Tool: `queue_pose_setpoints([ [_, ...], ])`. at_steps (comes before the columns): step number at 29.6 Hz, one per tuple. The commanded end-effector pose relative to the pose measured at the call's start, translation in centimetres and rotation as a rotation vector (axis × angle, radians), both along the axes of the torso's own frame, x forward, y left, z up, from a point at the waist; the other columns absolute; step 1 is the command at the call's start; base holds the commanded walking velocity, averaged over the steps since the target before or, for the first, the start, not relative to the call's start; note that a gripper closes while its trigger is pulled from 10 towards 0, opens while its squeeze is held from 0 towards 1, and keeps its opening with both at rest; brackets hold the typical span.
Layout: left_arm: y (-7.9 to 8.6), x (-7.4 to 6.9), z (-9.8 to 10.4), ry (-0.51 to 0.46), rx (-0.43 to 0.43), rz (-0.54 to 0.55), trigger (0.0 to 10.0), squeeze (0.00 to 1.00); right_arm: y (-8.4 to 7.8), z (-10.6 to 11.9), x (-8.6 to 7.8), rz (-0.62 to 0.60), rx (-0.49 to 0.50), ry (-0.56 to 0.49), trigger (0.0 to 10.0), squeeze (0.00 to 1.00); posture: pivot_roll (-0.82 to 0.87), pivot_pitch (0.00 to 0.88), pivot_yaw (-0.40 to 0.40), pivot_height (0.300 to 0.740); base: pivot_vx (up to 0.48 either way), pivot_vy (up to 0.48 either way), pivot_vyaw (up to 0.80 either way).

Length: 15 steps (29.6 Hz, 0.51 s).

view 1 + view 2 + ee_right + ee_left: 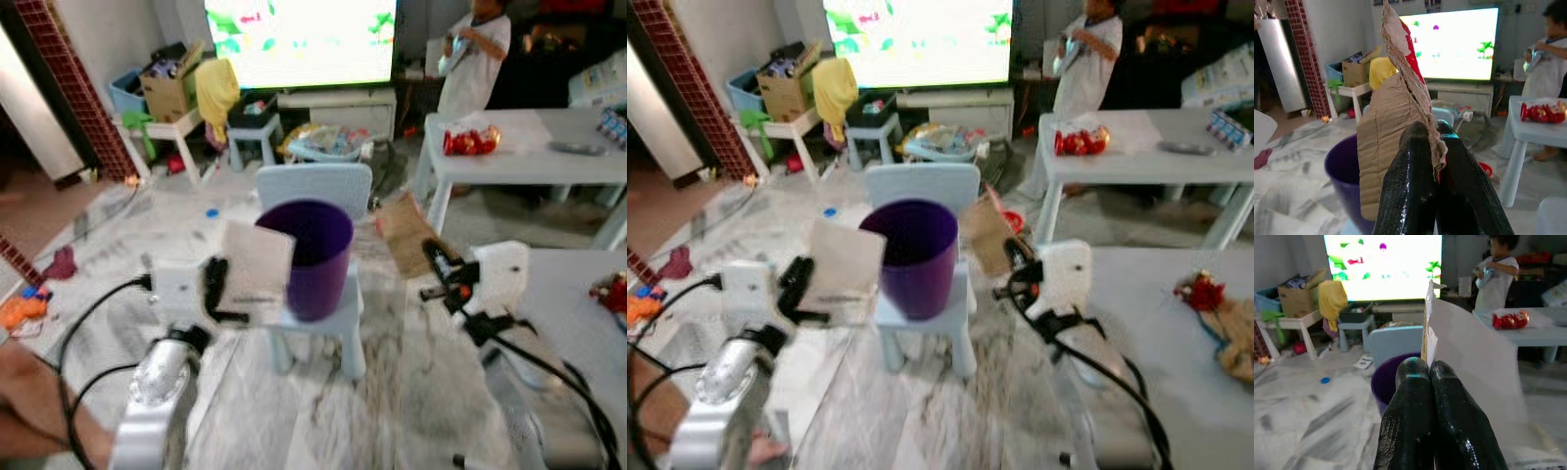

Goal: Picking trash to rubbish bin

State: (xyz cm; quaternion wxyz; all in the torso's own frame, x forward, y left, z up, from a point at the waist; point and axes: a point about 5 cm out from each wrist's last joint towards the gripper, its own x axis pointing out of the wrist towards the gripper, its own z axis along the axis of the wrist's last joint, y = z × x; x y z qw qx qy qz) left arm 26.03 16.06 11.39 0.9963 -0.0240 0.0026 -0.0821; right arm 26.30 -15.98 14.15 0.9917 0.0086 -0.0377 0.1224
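Marble-patterned floor [392, 392] spread across a cluttered living room, with a bright television [299, 39] glowing at the back. At the far left a small white side stand [167, 132] carried a cardboard box [168, 90], with a yellow cloth [217, 88] hanging beside it.

Nearer the camera, the left pincer [223, 286] was clamped on a sheet of white paper [253, 264], its black fingers [1415, 421] pressed tight together with the sheet standing up between them. The paper hung just beside the left rim of the purple bin [313, 257].

That bin stood upright and open on the seat of a small pale-blue chair [315, 191], in the middle of the floor between the two arms.

To its right, the right pincer [439, 266] gripped a torn piece of brown cardboard [404, 233], fingers [1410, 186] closed on its lower edge; the cardboard rose above them near the bin's right side and showed a red patch on one face.

Farther right, a white desk [549, 162] held a red packet [470, 140], and a person [475, 59] in a white shirt stood behind it.
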Motion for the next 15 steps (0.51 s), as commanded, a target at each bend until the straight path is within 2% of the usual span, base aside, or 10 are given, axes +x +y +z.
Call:
queue_pose_setpoints([
  [1,1.21,0.07,0.43,-0.018,0.026,0.037,0.0,0.0,1.13,0.39,0.2,0.04,0.001,-0.023,0.0,0.0,-0.02,0.0,0.057,0.74,0.326,0.0,0.0],
  [15,1.17,0.25,0.45,-0.023,0.027,0.037,0.0,0.0,1.57,0.32,0.37,0.064,0.004,-0.025,0.0,0.0,-0.02,0.0,0.057,0.74,0.331,0.0,0.0],
])
